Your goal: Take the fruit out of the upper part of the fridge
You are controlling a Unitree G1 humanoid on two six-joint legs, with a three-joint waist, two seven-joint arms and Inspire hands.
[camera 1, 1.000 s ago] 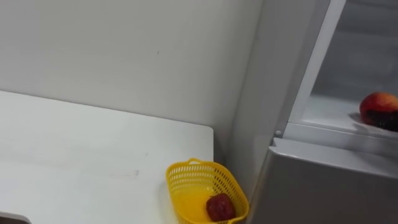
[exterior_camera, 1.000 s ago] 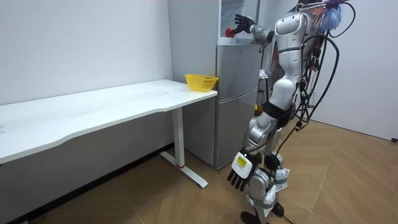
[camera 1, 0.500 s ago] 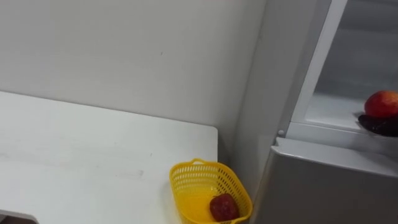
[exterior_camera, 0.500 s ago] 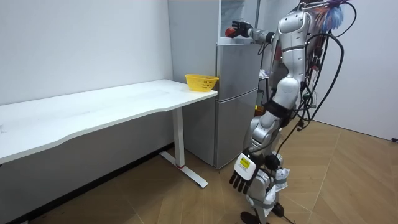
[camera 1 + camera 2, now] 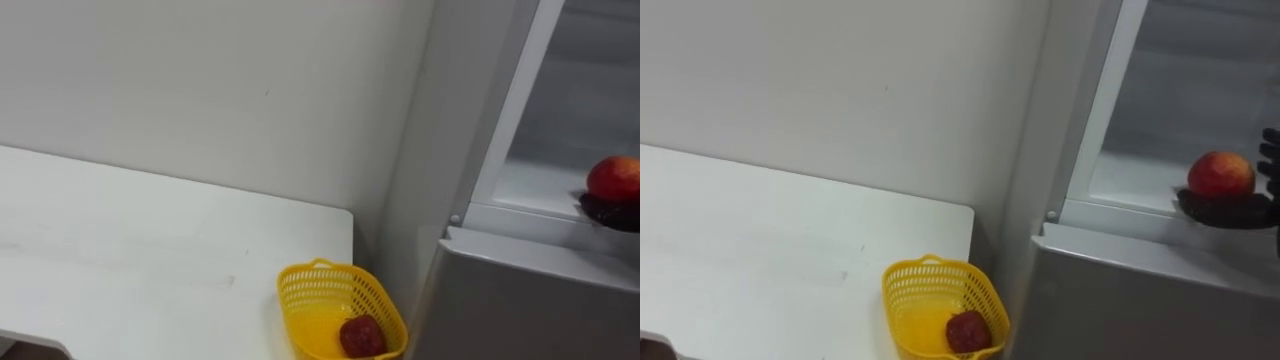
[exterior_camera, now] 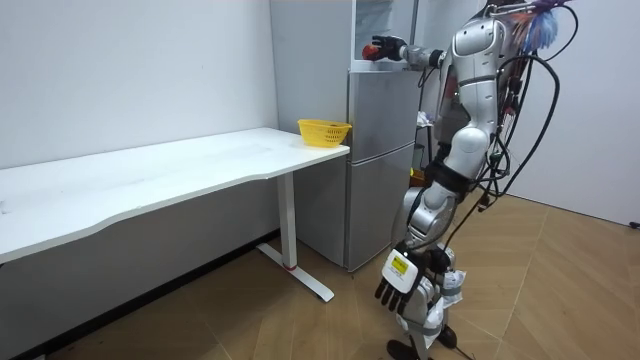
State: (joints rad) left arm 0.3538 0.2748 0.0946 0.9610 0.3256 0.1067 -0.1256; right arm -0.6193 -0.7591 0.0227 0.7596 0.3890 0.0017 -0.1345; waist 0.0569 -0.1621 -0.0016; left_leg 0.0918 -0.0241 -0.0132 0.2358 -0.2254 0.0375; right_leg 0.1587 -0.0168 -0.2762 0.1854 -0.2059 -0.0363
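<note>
A red fruit point(image 5: 1220, 174) sits at the front edge of the open upper fridge compartment point(image 5: 1180, 110). My right hand point(image 5: 1230, 211) is under and around it, dark fingers curled up its right side. In the room view I stand facing the grey fridge point(image 6: 380, 160) with the right arm raised to the compartment and the right hand point(image 6: 392, 48) on the fruit point(image 6: 375, 50). My left hand point(image 6: 397, 283) hangs low beside my legs, fingers relaxed.
A yellow mesh basket point(image 5: 342, 310) stands at the corner of the white table point(image 5: 150, 260) next to the fridge, with a dark red fruit point(image 5: 361, 336) in it. The lower fridge door point(image 5: 530, 300) is closed. A white wall runs behind the table.
In the room view the right hand went from spread fingers beside the fruit to closed round it. The eye view has shifted slightly; the left arm swung a little.
</note>
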